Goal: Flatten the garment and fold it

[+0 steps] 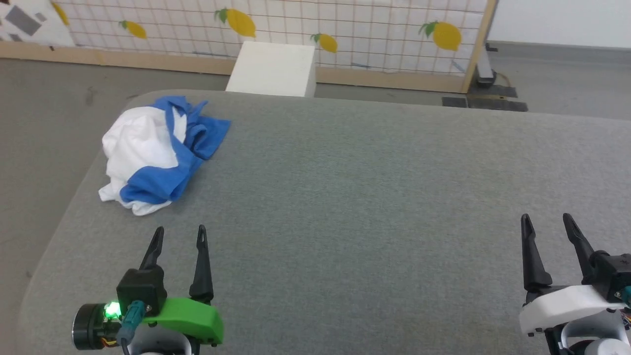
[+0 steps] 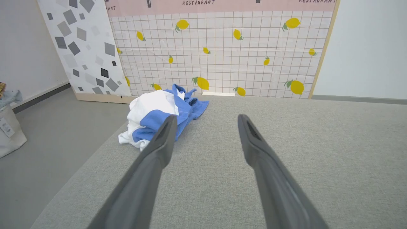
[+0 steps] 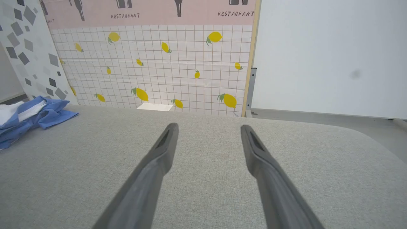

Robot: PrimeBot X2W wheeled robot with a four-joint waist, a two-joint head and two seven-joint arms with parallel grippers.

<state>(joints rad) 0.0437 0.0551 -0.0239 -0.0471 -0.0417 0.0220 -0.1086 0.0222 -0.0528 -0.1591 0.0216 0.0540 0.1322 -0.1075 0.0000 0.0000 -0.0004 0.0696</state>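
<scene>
A grey fabric tabletop (image 1: 374, 197) stretches out ahead of the left gripper (image 1: 180, 229) and the right gripper (image 1: 546, 217). Past its far edge, ahead and rightward of the left gripper, a white box (image 1: 273, 69) stands against a wood-framed lemon-print grid panel (image 1: 374, 29). Beyond the right gripper: grey floor (image 1: 567, 84), plain white wall (image 1: 562, 19), under even light.

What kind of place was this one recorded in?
Probably a staged robot test area, not a real home or restaurant: a printed lemon-tile backdrop lettered RESTAURANT stands on a grey floor, and the crumpled garment lies on a large grey fabric-covered table.
</scene>
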